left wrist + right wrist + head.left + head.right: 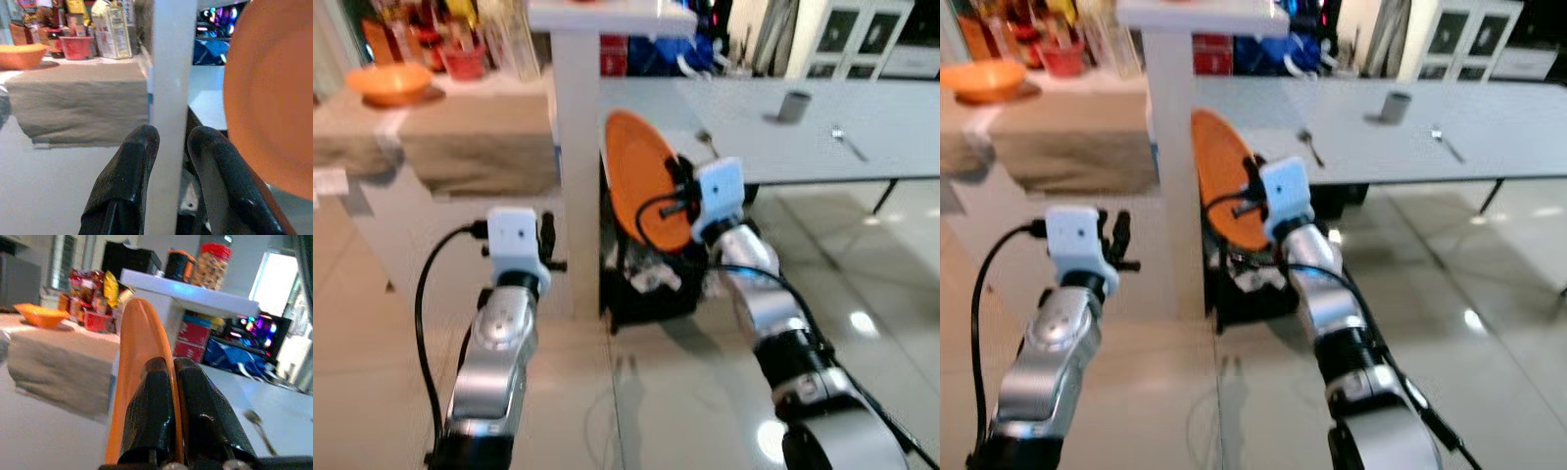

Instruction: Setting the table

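Note:
An orange plate (641,176) hangs upright on edge in front of the white pillar, with my right gripper (679,188) shut on its rim; the right wrist view has the plate's rim (146,333) pinched between both black fingers (195,401). My left gripper (548,245) is held out low on the left of the pillar with nothing in it, its two fingers (132,166) close together with a narrow gap. The grey table (862,137) stretches to the right and carries a spoon (707,142), a grey cup (794,105) and a fork (847,140).
A white pillar (576,166) stands between my arms. On the left, a cloth-covered counter (460,137) holds an orange bowl (389,82), a red bowl and packets. A black bag (651,279) sits on the tiled floor under the table's end. Cabinets stand at the back right.

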Available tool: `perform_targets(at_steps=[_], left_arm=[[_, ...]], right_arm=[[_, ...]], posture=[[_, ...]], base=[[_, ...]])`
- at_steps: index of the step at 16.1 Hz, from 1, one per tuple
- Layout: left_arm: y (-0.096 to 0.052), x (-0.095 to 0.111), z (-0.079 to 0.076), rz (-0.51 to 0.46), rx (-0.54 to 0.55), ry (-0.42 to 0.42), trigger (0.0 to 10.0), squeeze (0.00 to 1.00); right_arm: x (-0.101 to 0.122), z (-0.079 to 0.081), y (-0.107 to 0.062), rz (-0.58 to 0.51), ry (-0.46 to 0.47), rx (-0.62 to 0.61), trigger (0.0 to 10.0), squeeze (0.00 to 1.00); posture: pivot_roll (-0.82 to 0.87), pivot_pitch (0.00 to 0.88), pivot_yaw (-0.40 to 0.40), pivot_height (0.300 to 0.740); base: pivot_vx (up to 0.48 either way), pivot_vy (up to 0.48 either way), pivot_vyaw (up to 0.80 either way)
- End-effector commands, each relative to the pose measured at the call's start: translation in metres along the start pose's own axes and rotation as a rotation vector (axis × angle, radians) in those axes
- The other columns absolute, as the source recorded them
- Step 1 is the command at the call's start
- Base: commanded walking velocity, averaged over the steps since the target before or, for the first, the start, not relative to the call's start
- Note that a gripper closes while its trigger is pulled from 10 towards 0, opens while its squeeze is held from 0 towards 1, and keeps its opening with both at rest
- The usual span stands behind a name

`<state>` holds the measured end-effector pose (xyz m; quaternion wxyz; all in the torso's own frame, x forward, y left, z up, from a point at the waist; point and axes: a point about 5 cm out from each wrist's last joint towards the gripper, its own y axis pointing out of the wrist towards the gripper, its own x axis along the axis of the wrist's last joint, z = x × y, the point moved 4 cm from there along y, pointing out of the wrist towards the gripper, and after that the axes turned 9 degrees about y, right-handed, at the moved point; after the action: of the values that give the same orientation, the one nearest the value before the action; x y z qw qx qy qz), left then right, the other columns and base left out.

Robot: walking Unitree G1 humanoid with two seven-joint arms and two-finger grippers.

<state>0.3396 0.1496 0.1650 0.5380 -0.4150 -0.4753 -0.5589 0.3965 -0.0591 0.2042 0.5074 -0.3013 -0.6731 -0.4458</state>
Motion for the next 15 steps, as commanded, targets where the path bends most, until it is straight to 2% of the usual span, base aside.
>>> perform_targets(at_steps=[1,10,12,14,15], left_arm=[[0.0009,-0.001,0.0055,0.004,0.023,0.011,10.0,0.0],[-0.0004,-0.0041,0.0067,0.013,0.021,0.008,10.0,0.0],[-0.0002,-0.0053,0.0064,0.021,0.02,0.024,10.0,0.0],[0.0,-0.0052,0.0062,0.021,0.017,0.026,10.0,0.0],[0.0005,-0.0051,0.0063,0.022,0.015,0.027,10.0,0.0]], right_arm=[[0.0134,0.011,0.0054,-0.051,-0.004,0.037,0.0,0.0],[0.0091,0.0099,0.0034,-0.039,-0.007,0.026,0.0,0.0],[0.0083,0.0133,0.0041,-0.038,-0.031,0.045,0.0,0.0],[0.0079,0.0106,0.004,-0.036,-0.009,0.028,0.0,0.0],[0.0081,0.0083,0.0039,-0.037,0.009,0.015,0.0,0.0]], posture=[[0.01,0.0,-0.022,0.74],[0.02,0.0,-0.02,0.74],[0.02,0.0,-0.019,0.74],[0.02,0.0,-0.018,0.74],[0.02,0.0,-0.017,0.74]], base=[[0.461,0.0,0.0],[0.462,0.0,0.0],[0.0,0.0,0.8],[0.0,0.0,0.8],[0.0,0.0,0.0]])
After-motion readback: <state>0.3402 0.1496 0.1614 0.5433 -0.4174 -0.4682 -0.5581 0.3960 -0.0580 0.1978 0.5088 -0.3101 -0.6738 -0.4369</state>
